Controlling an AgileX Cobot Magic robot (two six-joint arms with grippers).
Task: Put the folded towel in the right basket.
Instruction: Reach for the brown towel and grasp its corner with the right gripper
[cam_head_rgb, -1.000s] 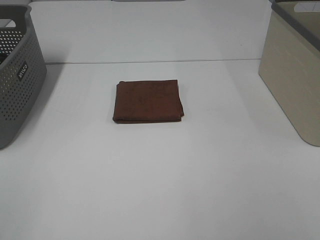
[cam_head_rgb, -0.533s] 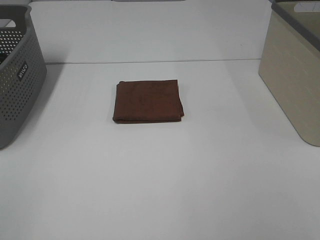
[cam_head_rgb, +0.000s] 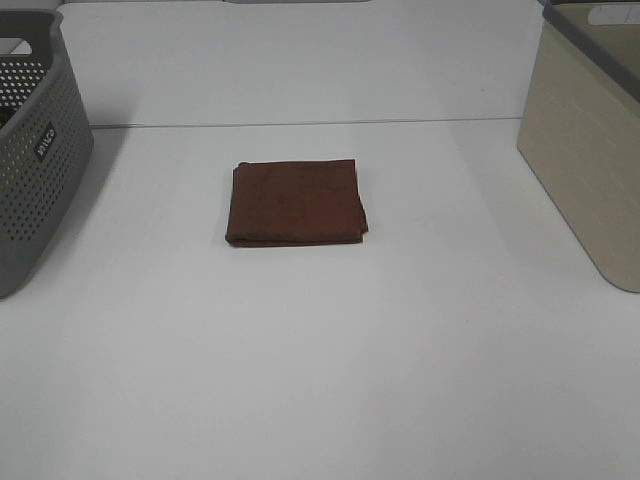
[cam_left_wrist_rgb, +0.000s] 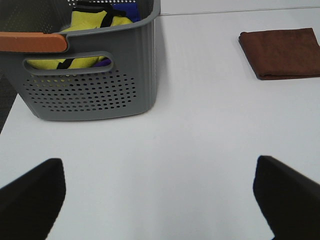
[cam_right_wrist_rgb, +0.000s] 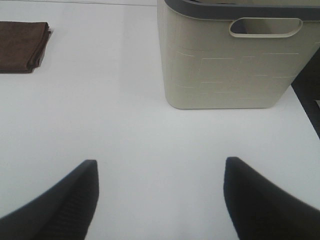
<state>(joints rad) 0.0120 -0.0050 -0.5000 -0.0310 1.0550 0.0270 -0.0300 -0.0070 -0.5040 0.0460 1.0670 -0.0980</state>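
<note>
count: 2 baskets, 1 towel, 2 grippers, one white table (cam_head_rgb: 320, 380).

left to right in the high view:
- grey basket (cam_head_rgb: 35, 150) at the left edge. perforated wall, small label on its side.
- towel (cam_head_rgb: 295, 202) near the centre of the table. dark brown, folded into a flat rectangle, lying flat, well apart from both baskets. layers poke out slightly at its right edge.
- beige basket (cam_head_rgb: 590, 150) at the right edge. solid walls, dark grey rim, cut-out handle near the top.

grey basket contents (left wrist view only): yellow fabric (cam_left_wrist_rgb: 95, 22) with black trim, something blue (cam_left_wrist_rgb: 127, 7) behind it. an orange-brown bar (cam_left_wrist_rgb: 32, 42) sits at the rim above the handle slot. can't tell what's in the beige basket, its inside isn't visible.

left gripper (cam_left_wrist_rgb: 159, 164): fingers spread wide, nothing between them, holding nothing. it's over bare table, near the grey basket's handle side. the towel is further out across the table, well apart from it.

right gripper (cam_right_wrist_rgb: 160, 164): jaws only partly open and empty, over bare table facing the beige basket's handle side. also well apart from the towel.

the towel is on the table between the two baskets, in neither one.
</note>
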